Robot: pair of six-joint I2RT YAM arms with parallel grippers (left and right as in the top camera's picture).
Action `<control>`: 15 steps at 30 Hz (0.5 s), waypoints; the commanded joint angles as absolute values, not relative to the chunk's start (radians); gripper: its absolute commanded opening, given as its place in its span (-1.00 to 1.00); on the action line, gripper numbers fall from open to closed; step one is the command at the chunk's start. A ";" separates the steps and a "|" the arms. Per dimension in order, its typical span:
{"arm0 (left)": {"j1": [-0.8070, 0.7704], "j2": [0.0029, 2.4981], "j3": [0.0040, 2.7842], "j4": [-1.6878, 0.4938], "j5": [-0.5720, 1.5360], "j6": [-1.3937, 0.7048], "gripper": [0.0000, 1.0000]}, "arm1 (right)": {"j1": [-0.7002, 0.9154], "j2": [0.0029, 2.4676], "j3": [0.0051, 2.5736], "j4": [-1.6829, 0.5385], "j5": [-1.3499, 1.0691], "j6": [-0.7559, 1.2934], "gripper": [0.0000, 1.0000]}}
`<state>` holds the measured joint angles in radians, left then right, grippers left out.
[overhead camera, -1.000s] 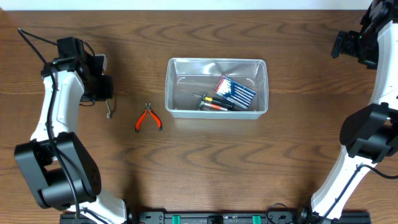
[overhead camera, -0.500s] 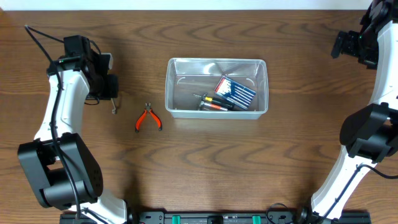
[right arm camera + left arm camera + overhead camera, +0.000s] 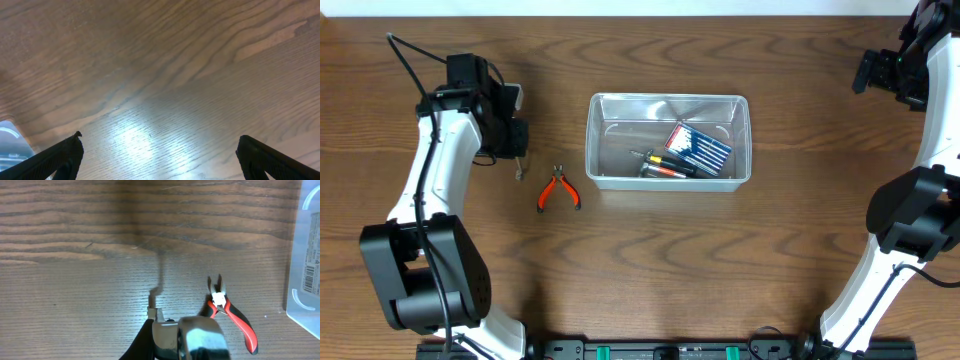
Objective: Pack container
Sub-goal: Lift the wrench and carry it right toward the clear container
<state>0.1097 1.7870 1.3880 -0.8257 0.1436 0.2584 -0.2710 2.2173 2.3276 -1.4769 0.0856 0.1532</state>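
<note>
The left gripper, pinching a thin metal tool, probably needed to clear the rim of the container near the far edge before releasing; the right gripper gaped empty.

Clear container upright, mid-table, holding tools.

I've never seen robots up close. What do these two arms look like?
Both the left arm and the right arm have slim white tube-like links joined by bulky black rounded joints. A thin black cable loops off the left arm's far end. The right gripper has black, tapered fingers.
</note>
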 commanded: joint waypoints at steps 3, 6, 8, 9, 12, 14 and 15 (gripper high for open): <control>0.104 1.776 1.408 -0.824 0.150 0.243 -0.88 | -0.276 2.212 2.327 -1.477 0.094 0.163 0.98; 0.104 1.775 1.408 -0.819 0.150 0.229 -0.88 | -0.276 2.212 2.327 -1.477 0.094 0.163 0.98; 0.104 1.770 1.408 -0.814 0.150 0.223 -0.88 | -0.276 2.212 2.327 -1.477 0.094 0.163 0.98; 0.104 1.766 1.408 -0.812 0.150 0.222 -0.88 | -0.276 2.212 2.327 -1.477 0.094 0.163 0.99; 0.104 1.744 1.408 -0.801 0.150 0.223 -0.88 | -0.276 2.212 2.327 -1.477 0.094 0.163 0.99; 0.104 1.726 1.408 -0.796 0.150 0.223 -0.88 | -0.276 2.212 2.327 -1.477 0.094 0.163 0.99; 0.104 1.716 1.408 -0.794 0.150 0.223 -0.88 | -0.276 2.212 2.327 -1.477 0.094 0.163 0.99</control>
<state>0.1074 1.7760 1.3880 -0.8017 0.1440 0.2348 -0.2710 2.2173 2.3276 -1.4765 0.0860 0.1532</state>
